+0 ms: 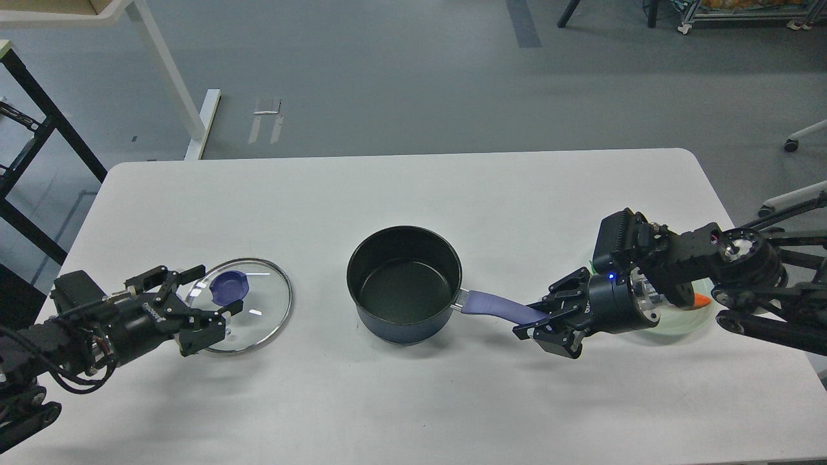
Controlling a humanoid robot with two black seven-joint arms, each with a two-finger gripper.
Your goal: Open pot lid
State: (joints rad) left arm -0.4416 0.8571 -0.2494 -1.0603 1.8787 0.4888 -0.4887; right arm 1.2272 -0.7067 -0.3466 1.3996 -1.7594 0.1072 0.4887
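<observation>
On the table [413, 400], lid [242, 303] under open left end effector [207, 310], right end effector [539, 320] gripping pot [404, 284] handle.

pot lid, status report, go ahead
Left gripper open beside lid, flat on table. Right gripper shut on pot handle. Pot uncovered.

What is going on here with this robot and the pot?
The small dark blue saucepan stands open in the middle of the white table. Its round clear glass lid with the purple knob lies flat on the table to the left. The left gripper is open around the lid's near edge. The right gripper is at the end of the pot's lavender handle.
</observation>
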